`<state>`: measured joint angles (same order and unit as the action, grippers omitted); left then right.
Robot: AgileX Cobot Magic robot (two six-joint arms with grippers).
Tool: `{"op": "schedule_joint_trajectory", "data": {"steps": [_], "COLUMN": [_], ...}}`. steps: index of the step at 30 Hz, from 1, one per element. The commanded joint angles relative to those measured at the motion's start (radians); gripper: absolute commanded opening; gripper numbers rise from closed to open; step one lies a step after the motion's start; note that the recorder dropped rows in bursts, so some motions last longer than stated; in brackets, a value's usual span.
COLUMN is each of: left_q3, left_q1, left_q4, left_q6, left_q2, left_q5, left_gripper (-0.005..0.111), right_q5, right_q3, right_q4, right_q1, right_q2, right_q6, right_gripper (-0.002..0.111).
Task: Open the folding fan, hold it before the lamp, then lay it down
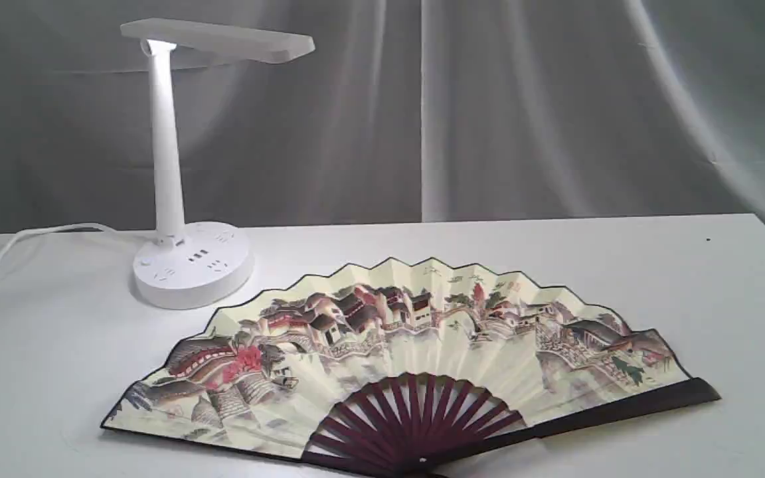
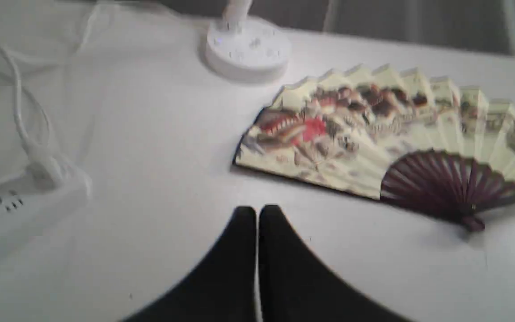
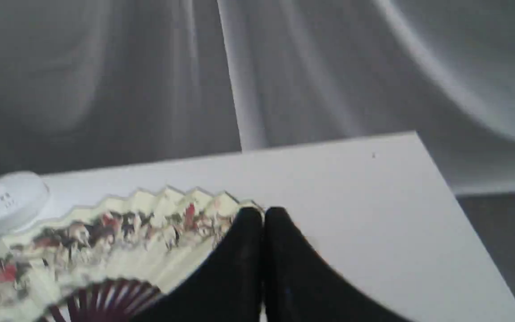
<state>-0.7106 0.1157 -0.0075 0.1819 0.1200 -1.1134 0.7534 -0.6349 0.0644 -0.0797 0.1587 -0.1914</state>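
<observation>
Where the folding fan (image 1: 416, 345) is located, it is seen fully spread and laid flat on the white table (image 1: 655, 265). The painted side is turned up, and the maroon ribs and pivot are directed toward the near edge in the exterior view. Its left end is set near the round base of the lamp (image 1: 169, 166), apart from it. The lamp is stood upright at the rear left of the table, with its bar head extended to the right above the stem. A white cord (image 1: 4, 255) is run from the base toward the left. In the left wrist view a white power strip (image 2: 11, 214) is seen on the table, well apart from the fan. A grey draped curtain (image 1: 522, 113) is hung behind the table.

The left gripper (image 2: 257, 210) is held with its jaws pressed together and nothing between them, over bare table near the fan's left end. The right gripper (image 3: 263, 212) is likewise closed and empty. In the right wrist view, part of the fan's right half is hidden behind its black fingers (image 3: 239, 268).
</observation>
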Motion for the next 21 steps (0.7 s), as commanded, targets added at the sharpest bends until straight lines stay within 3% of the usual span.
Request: {"op": "schedule_joint_trajectory", "data": {"steps": [1, 3, 7, 10, 14, 21], "left_q3": [-0.033, -0.093, -0.216, -0.257, -0.232, -0.046], "left_q1": [0.006, -0.001, -0.007, -0.006, -0.006, -0.006], "left_q4": [0.016, 0.018, -0.016, -0.035, -0.009, 0.061], "left_q6": [0.000, -0.023, -0.079, -0.086, -0.085, -0.083], "left_q2": [-0.120, -0.120, -0.120, -0.120, -0.120, -0.120], "left_q5": [-0.016, -0.108, -0.108, -0.070, 0.134, 0.450], "left_gripper": [0.000, 0.000, 0.000, 0.000, 0.000, 0.000], "right_q5": [0.028, 0.113, 0.334, 0.235, 0.066, -0.209], "right_q3": [0.004, -0.022, -0.113, -0.120, -0.129, -0.054], "right_q4": [-0.006, -0.007, 0.041, 0.021, -0.007, -0.064], "right_q1": [0.000, -0.002, 0.000, 0.000, -0.001, -0.001], "right_q2": [-0.159, -0.159, -0.143, -0.159, -0.159, -0.159], "right_q6": [0.004, 0.004, 0.077, 0.077, 0.071, 0.071], "right_gripper": [0.000, 0.000, 0.000, 0.000, 0.000, 0.000]}}
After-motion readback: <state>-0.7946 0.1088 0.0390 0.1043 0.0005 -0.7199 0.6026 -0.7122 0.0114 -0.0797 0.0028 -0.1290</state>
